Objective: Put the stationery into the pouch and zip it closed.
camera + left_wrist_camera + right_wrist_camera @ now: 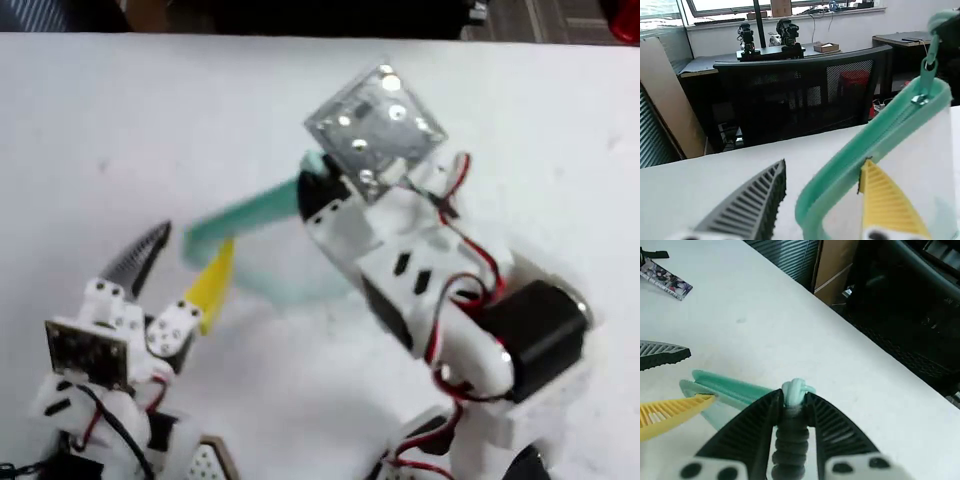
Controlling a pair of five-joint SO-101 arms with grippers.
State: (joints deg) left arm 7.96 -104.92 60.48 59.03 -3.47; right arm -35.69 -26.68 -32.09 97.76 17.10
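pouch [275, 265], likely soft, light and floppy: right fingers [760, 420] pinched shut on its zip pull [796, 390]; left fingers [752, 205] spread open, holding nothing, beside the firmer zip edge [850, 165], probably the surer hold.

A: What's everything sitting on?
B: A white table [140, 130] — a plain top, with its far edge running along the dark room behind.
A: And lying on it?
B: Near the middle is a pouch [262, 240] with a see-through body and a green zip band. Whether it lies flat all along, I can't tell.
A: Anything else?
B: A small flat printed card [662, 276] — well apart from the pouch.
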